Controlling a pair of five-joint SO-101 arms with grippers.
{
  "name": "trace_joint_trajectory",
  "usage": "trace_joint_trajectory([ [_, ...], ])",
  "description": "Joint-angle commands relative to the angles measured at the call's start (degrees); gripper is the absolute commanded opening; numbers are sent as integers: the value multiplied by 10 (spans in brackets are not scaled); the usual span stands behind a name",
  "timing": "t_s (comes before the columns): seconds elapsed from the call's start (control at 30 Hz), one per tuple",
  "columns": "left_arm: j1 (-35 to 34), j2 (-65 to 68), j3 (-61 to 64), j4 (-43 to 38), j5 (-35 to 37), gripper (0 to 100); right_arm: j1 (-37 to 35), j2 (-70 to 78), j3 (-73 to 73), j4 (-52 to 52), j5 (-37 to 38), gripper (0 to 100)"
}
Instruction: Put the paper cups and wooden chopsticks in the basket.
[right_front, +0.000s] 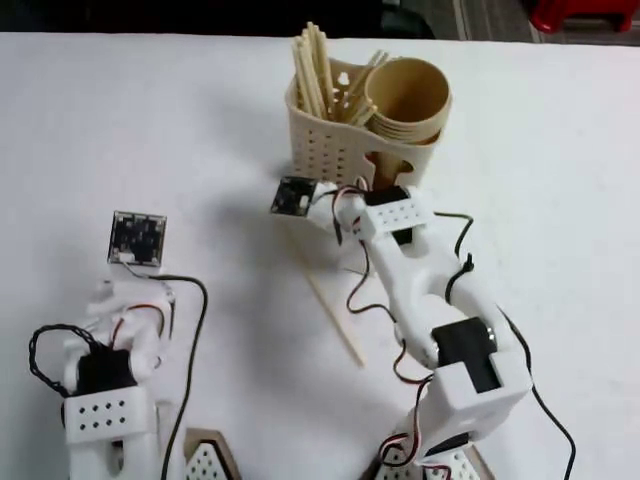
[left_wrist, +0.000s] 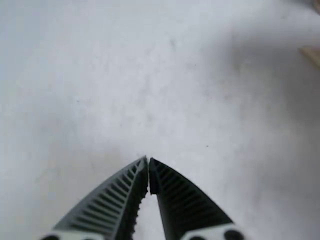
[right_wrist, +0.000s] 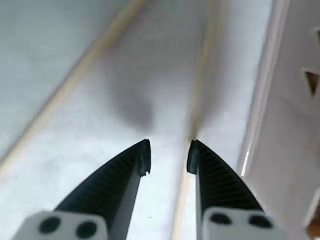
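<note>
A cream basket (right_front: 330, 150) at the back of the table holds stacked paper cups (right_front: 408, 95) and several upright wooden chopsticks (right_front: 315, 65). One chopstick (right_front: 335, 320) lies on the table in front of it. My right gripper (right_wrist: 168, 155) hangs open low over the table beside the basket wall (right_wrist: 285, 125). A thin chopstick (right_wrist: 200, 85) runs just inside its right fingertip, and a second chopstick (right_wrist: 75, 80) lies off to the other side. My left gripper (left_wrist: 148, 162) is shut with nothing in it, above bare table at the front left.
The left arm (right_front: 115, 340) sits near the front left edge, and the right arm (right_front: 440, 320) stretches from the front towards the basket. A red object (right_front: 580, 12) lies beyond the table's far right corner. White tabletop (right_front: 150, 120) stretches open at the left.
</note>
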Motion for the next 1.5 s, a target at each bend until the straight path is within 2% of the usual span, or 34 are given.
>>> trace_joint_trajectory([
  [0.0, -4, -8, -4, -11, -5, 31, 7, -29, -21, -31, 1, 133],
  [0.3, -4, -8, -4, -11, -5, 31, 21, 70, -23, -102, 3, 132],
  [0.47, -4, -8, -4, -11, -5, 31, 19, 80, -23, -95, 4, 14],
  [0.63, -4, -8, -4, -11, -5, 31, 7, 73, -22, -36, -5, 19],
  [0.9, -4, -8, -4, -11, -5, 31, -31, -35, -22, 55, -156, 18],
  [1.17, -4, -8, -4, -11, -5, 31, -60, -179, -21, 73, -277, 18],
  [1.3, -4, -8, -4, -11, -5, 31, -66, -241, -24, 44, -342, 18],
  [1.47, -4, -8, -4, -11, -5, 31, -55, -305, -24, -67, -424, 18],
])
